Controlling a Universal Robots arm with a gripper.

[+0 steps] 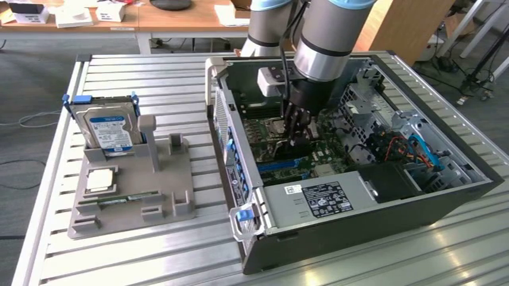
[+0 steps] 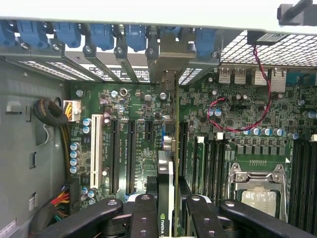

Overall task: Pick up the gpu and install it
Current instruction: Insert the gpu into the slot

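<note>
My gripper [image 1: 298, 128] reaches down into the open computer case [image 1: 358, 232], over the green motherboard [image 1: 322, 156]. In the wrist view its black fingers [image 2: 143, 210] are shut on the gpu [image 2: 166, 171], a thin card seen edge-on with a green logo near the grip. The card stands on edge across the motherboard [image 2: 228, 119], among the long black expansion slots [image 2: 115, 153]. Its far end with the metal bracket [image 2: 168, 79] lies at the rear slot openings of the case. I cannot tell whether its lower edge sits in a slot.
Beside the case, at the exterior view's left, a grey holder [image 1: 171, 179] carries a hard drive [image 1: 109, 131] with a blue-white label, a processor chip [image 1: 102, 179] and a slim memory stick [image 1: 131, 196]. Inside the case are the processor socket [image 2: 257, 186], a red-black wire [image 2: 267, 94] and blue slot clips [image 2: 99, 34].
</note>
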